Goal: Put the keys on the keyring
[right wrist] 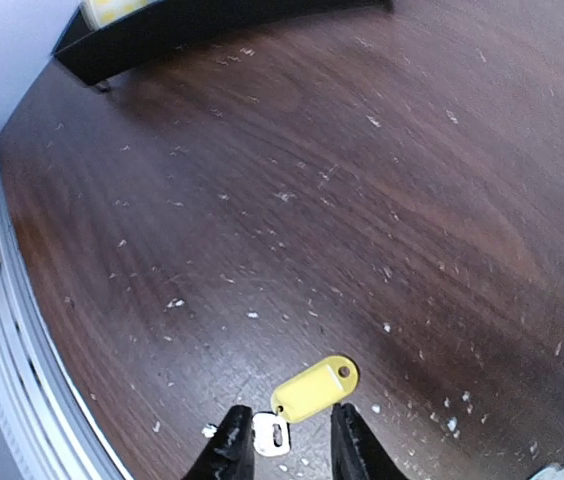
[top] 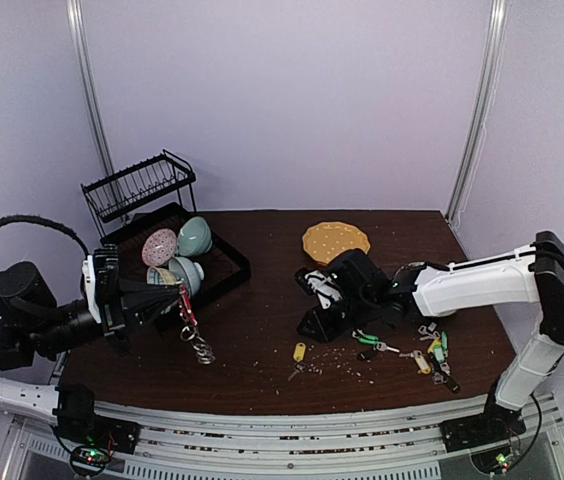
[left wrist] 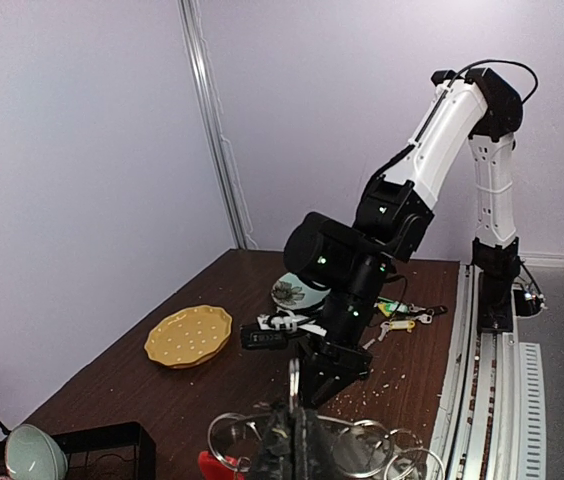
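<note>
My left gripper (top: pixel 175 300) is shut on the keyring (top: pixel 194 335), a red arc with many silver loops hanging just above the table at the left. In the left wrist view its fingers (left wrist: pixel 302 445) pinch one upright loop, and more loops (left wrist: pixel 367 448) fan out to either side. My right gripper (right wrist: pixel 284 452) is open. Its two black fingertips (right wrist: pixel 232 445) stand on either side of the silver head of a yellow-tagged key (right wrist: pixel 314 390) lying on the wood. From above, that key (top: pixel 299 352) lies just in front of the right gripper (top: pixel 314 328). Several more tagged keys (top: pixel 432 348) lie to the right.
A black dish rack (top: pixel 140 188) stands at the back left, its tray holding bowls (top: pixel 194 236). A round yellow dotted plate (top: pixel 336 240) sits behind the right arm. White crumbs (top: pixel 342 358) litter the dark wood. The table's front rail (top: pixel 292 425) runs close to the keys.
</note>
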